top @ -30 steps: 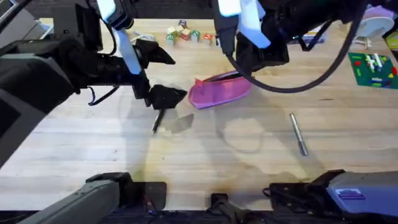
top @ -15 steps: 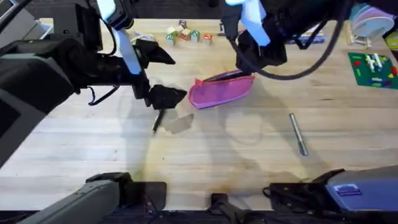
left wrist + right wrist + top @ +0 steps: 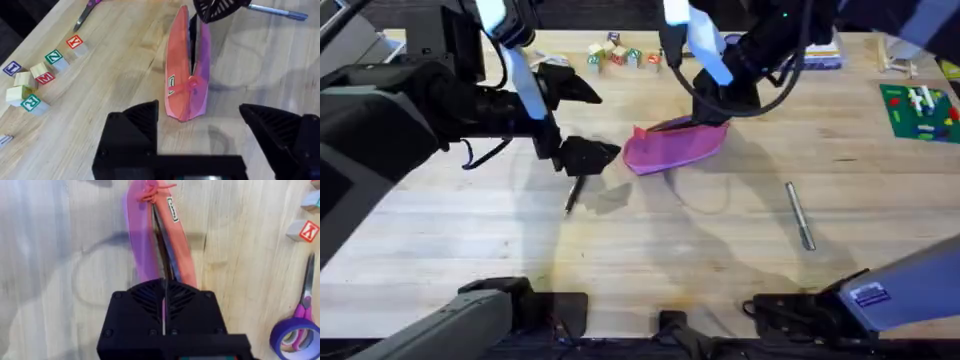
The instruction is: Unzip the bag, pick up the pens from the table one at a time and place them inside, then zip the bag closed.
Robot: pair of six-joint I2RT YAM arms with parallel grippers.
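The pink bag (image 3: 675, 145) lies at the table's (image 3: 650, 250) middle, its zipper gaping along the top and showing purplish lining. In the left wrist view the bag (image 3: 187, 75) stands on edge with a pink pull at its near end. My right gripper (image 3: 707, 108) sits at the bag's right end, and its fingers (image 3: 164, 292) are pressed together above the bag's (image 3: 150, 235) opening. Just left of the bag, my left gripper (image 3: 588, 155) is open and holds nothing (image 3: 199, 111). The black pen (image 3: 573, 193) lies below it. The silver pen (image 3: 800, 215) lies right of the bag.
Letter blocks (image 3: 620, 55) sit at the back centre, with purple-handled scissors (image 3: 306, 297) and a roll of purple tape (image 3: 295, 335) behind the bag. A green board (image 3: 920, 110) lies far right. The front half of the tabletop has open wood.
My right arm has swung down and left until its gripper reached the bag's right end, and the bag stayed where it was. The left arm and both pens stayed put.
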